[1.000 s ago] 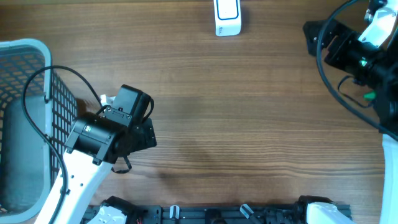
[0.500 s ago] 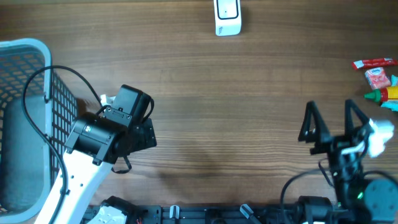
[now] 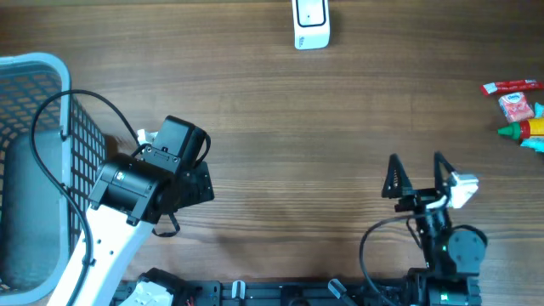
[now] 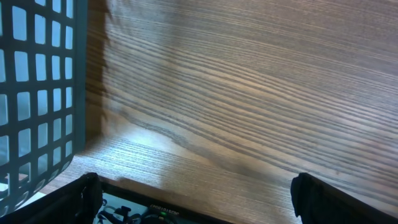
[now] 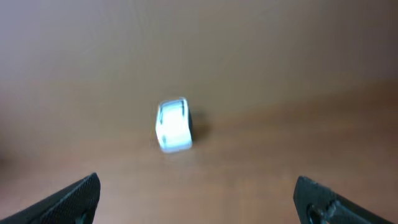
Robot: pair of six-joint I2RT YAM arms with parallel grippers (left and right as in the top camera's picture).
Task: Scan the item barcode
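The white scanner [image 3: 311, 24] lay at the worktop's [image 3: 323, 127] far edge, long axis running toward the robot; small items [image 3: 520, 110] clustered far right. Jaws of the left gripper [image 4: 196, 199] and right gripper [image 3: 416, 177] stood wide apart, empty.

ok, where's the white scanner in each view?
Overhead: white scanner at the top edge, just right of centre.
Left wrist: not in it; only the mesh basket at left.
Right wrist: the scanner, blurred, slightly left of centre.
Shared landmark: the wooden table, in all three.
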